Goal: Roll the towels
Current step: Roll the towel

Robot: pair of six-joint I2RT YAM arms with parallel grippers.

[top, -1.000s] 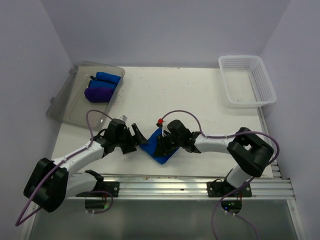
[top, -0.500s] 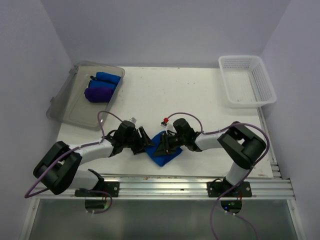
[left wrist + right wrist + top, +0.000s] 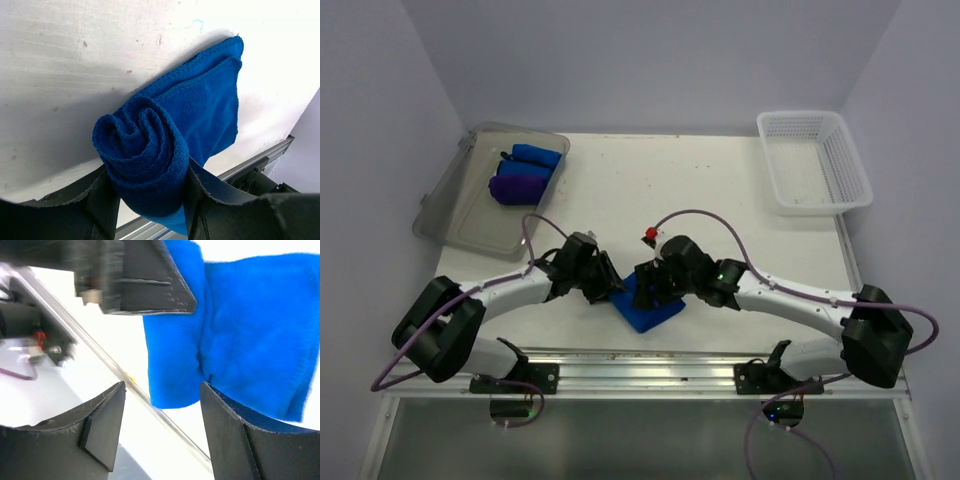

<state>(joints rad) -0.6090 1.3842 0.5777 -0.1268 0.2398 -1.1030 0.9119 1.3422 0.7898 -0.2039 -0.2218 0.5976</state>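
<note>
A blue towel (image 3: 648, 308) lies near the table's front edge, partly rolled. In the left wrist view its rolled end (image 3: 142, 150) shows as a spiral, with the flat tail stretching away. My left gripper (image 3: 611, 287) is shut on that roll, one finger on each side. My right gripper (image 3: 653, 288) is open and holds nothing; it hovers over the towel's right part (image 3: 250, 340), with the left gripper's finger (image 3: 145, 280) in its view. Three rolled towels, two blue (image 3: 535, 156) and one purple (image 3: 516, 187), lie in the clear bin (image 3: 460, 215).
A white mesh basket (image 3: 814, 161) stands at the back right. The clear bin stands at the far left. A metal rail (image 3: 700, 365) runs along the table's front edge, close below the towel.
The right arm has swung out, its elbow moving right and down, and its gripper has lifted off the towel. The left gripper has pushed a little right, still on the roll.
</note>
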